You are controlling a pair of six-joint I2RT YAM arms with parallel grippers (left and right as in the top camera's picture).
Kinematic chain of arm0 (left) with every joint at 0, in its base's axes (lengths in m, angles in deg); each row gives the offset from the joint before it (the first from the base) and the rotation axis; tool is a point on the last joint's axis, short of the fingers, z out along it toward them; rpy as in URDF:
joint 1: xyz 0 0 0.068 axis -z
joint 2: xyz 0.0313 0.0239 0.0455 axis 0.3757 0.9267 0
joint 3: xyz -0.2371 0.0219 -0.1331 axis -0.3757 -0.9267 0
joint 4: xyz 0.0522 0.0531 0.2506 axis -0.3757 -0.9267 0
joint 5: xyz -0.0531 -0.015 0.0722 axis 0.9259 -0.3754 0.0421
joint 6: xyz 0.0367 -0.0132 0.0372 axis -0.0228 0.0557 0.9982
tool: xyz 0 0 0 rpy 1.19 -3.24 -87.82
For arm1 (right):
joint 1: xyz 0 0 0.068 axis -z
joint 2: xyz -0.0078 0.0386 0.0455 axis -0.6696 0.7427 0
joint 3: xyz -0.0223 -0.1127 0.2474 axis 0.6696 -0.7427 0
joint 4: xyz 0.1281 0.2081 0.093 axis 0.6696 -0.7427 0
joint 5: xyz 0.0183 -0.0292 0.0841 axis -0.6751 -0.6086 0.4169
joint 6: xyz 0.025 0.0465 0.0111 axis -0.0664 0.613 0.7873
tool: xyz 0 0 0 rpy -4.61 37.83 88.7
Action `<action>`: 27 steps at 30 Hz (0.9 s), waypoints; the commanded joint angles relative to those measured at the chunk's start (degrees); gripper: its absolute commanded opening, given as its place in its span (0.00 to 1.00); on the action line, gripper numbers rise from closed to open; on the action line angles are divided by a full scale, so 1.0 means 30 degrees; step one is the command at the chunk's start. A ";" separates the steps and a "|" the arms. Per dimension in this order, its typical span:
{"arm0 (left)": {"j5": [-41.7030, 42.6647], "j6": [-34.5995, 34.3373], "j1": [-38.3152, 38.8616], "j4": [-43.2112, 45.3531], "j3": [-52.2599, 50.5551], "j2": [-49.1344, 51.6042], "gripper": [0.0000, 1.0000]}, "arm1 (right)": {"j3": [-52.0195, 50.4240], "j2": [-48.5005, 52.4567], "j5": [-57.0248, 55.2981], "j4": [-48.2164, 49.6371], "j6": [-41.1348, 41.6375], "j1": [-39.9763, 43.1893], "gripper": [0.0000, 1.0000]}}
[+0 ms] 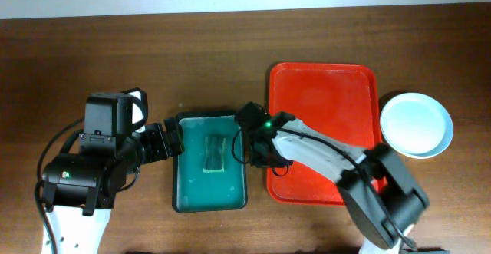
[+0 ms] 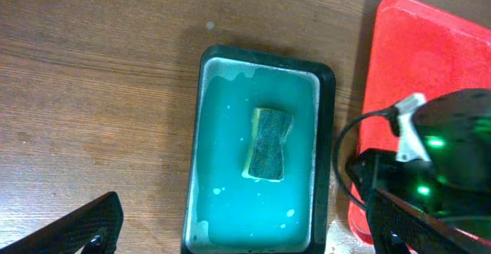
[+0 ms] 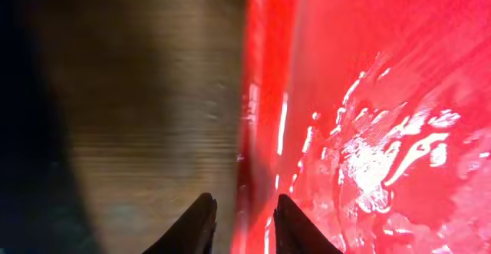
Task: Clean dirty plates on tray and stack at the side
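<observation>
Across the counter [image 1: 153, 47]: brown wood grain is running side to side under both arms.
Tray [image 1: 322, 93]: the red tray is lying flat, right of centre. Its long axis is running from the robot's side toward the far edge, and its short ends are facing near and far.
Tray surface: streaks of wet shine are showing on the red floor in the right wrist view.
Plates [image 1: 416, 123]: a pale blue-white round is sitting on the counter just beside the tray's right rim, face up. Whether it is one plate or several stacked cannot be told from above.
Right tool [image 3: 245, 225]: it is reaching across the tray to the left rim. Its two dark fingers are standing close together, one over the wood and one over the red, with the rim between them. Whether they are pinching the rim cannot be told.
Left tool [image 1: 173, 140]: it is hanging released, fingers spread wide, at the left edge of the green tray.
Green tray [image 2: 326, 77]: it is lying just left of the red tray, parallel to it and holding teal water.
Sponge [image 2: 268, 143]: it is sitting mid-water, lengthwise along the green tray.
</observation>
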 commanded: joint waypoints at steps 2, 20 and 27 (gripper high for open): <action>0.0073 0.0102 -0.0080 0.0000 0.0233 -0.0095 1.00 | 0.0109 0.0597 0.0699 -0.0313 -0.0131 -0.0036 0.10; 0.0073 0.0102 -0.0080 0.0000 0.0233 -0.0095 0.99 | 0.0109 0.0597 0.2863 0.0197 -0.0874 -0.1749 0.04; 0.0073 0.0102 -0.0080 0.0000 0.0233 -0.0095 0.99 | 0.0656 -0.1304 0.2565 -0.0576 -0.0554 -0.1188 0.33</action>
